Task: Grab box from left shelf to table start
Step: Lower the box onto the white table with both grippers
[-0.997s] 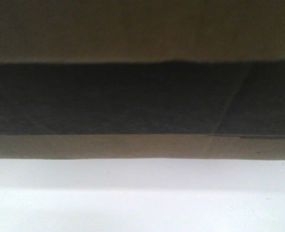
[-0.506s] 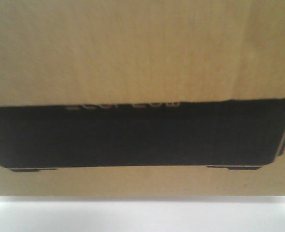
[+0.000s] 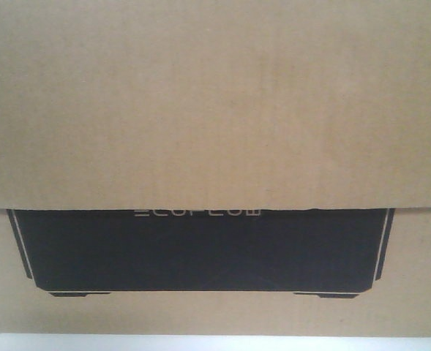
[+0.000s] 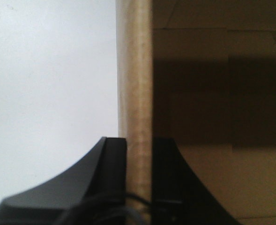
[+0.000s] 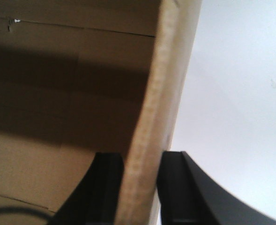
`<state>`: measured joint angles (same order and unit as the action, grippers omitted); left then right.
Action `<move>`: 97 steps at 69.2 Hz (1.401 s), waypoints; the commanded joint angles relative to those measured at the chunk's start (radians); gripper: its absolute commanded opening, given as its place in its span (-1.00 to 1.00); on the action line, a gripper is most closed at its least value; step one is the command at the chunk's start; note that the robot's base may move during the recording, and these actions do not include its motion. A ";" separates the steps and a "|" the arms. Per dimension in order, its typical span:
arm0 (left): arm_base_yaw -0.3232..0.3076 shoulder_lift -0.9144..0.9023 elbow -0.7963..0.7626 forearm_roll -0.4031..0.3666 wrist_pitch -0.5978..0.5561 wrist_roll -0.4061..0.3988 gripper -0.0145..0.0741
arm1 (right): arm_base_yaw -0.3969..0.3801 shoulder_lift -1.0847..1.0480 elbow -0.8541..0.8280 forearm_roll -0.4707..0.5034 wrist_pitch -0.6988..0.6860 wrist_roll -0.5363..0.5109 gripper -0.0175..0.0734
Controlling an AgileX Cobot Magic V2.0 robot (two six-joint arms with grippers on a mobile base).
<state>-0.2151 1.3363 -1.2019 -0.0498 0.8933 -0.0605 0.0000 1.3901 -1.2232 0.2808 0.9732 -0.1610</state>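
The brown cardboard box (image 3: 215, 110) fills the front view, its black panel (image 3: 200, 252) with white "ECOFLOW" lettering partly covered by a flap hanging from above. In the left wrist view my left gripper (image 4: 138, 145) is shut on the box's upright cardboard wall (image 4: 134, 70), one finger on each face. The right wrist view shows my right gripper (image 5: 142, 159) shut the same way on the opposite wall (image 5: 161, 84). The box's bare inside shows beside each wall. The left shelf is out of view.
A thin strip of white surface (image 3: 215, 344) shows under the box's lower edge. Plain white surface lies outside the box in the left wrist view (image 4: 48, 93) and in the right wrist view (image 5: 241, 93).
The box has slid down in the front view. Its black panel sits lower, more of the flap shows above it, and the white strip below has shrunk to a sliver.
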 commanded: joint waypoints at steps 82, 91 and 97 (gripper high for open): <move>-0.009 -0.312 -0.237 0.077 0.091 0.033 0.36 | 0.005 -0.458 -0.040 -0.095 -0.065 0.024 0.53; -0.009 -0.474 -0.117 0.092 0.040 0.051 0.01 | 0.005 -0.597 -0.008 -0.095 -0.067 0.025 0.04; -0.009 -0.609 0.012 0.089 -0.042 0.051 -0.29 | 0.005 -0.707 0.067 -0.095 -0.084 0.025 -0.33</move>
<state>-0.2188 0.8267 -1.2632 0.0346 0.9850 -0.0141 0.0075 0.7607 -1.1829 0.1860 0.9658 -0.1377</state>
